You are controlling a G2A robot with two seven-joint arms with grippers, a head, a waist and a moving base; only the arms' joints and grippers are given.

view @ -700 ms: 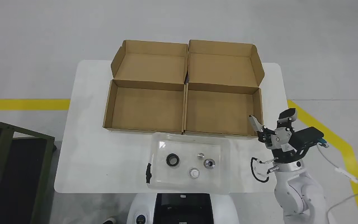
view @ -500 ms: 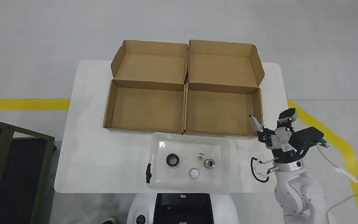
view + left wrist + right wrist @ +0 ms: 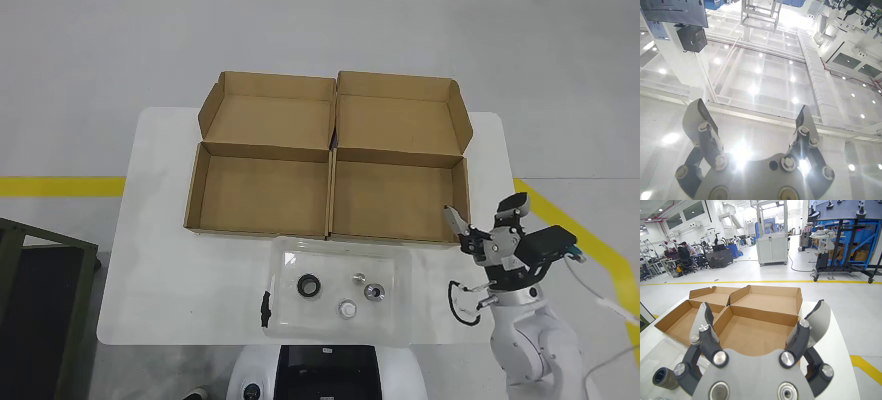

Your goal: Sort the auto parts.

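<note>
A clear plastic tray (image 3: 395,322) at the table's near edge holds a black ring (image 3: 309,287), a small silver part (image 3: 357,278), a metal cylinder (image 3: 373,293) and a pale ring (image 3: 346,309). A short metal sleeve (image 3: 663,378) lies in the tray's corner in the right wrist view. My right gripper (image 3: 483,214) (image 3: 762,305) is open and empty. It hangs right of the tray, facing the right cardboard box (image 3: 398,200) (image 3: 757,330). The left cardboard box (image 3: 260,195) (image 3: 676,323) is empty too. My left gripper (image 3: 751,104) is open and empty, pointing up at the ceiling.
Both box lids stand open toward the far side of the white table (image 3: 160,260). A small black piece (image 3: 265,308) sits at the tray's left edge. Bare table lies left of the tray and along the right edge.
</note>
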